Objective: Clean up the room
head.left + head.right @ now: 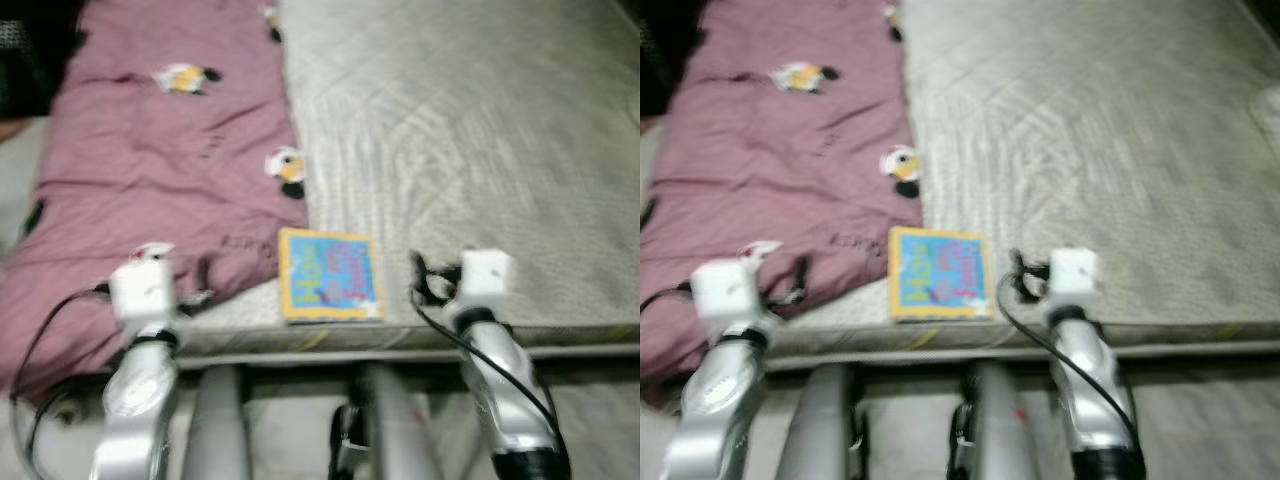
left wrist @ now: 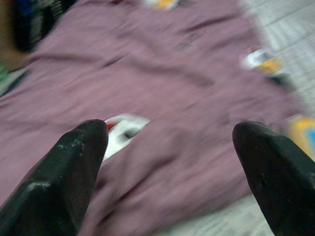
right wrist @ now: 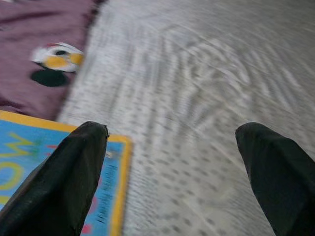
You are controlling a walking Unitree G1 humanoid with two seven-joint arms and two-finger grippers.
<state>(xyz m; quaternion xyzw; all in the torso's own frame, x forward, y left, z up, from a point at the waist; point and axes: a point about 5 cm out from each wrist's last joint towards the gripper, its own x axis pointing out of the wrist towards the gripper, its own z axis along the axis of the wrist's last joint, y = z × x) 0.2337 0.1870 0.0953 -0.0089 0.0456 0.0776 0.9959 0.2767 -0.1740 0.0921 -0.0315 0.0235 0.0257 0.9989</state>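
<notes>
A square picture book [image 1: 330,275] with a yellow border and a blue cover lies flat on the grey quilted mattress [image 1: 470,130], close to its front edge. A mauve blanket [image 1: 170,160] with cartoon patches covers the left part of the bed. My left gripper [image 2: 170,130] hovers open over the blanket's front part, nothing between its fingers. My right gripper [image 3: 172,130] is open over the mattress, just right of the book [image 3: 49,167], holding nothing. All views are blurred.
The bed's front edge and frame [image 1: 400,345] run across just before me, with my legs below it. Dark things [image 1: 30,50] sit at the far left beside the bed. A pale object [image 1: 1268,100] lies at the mattress's right edge.
</notes>
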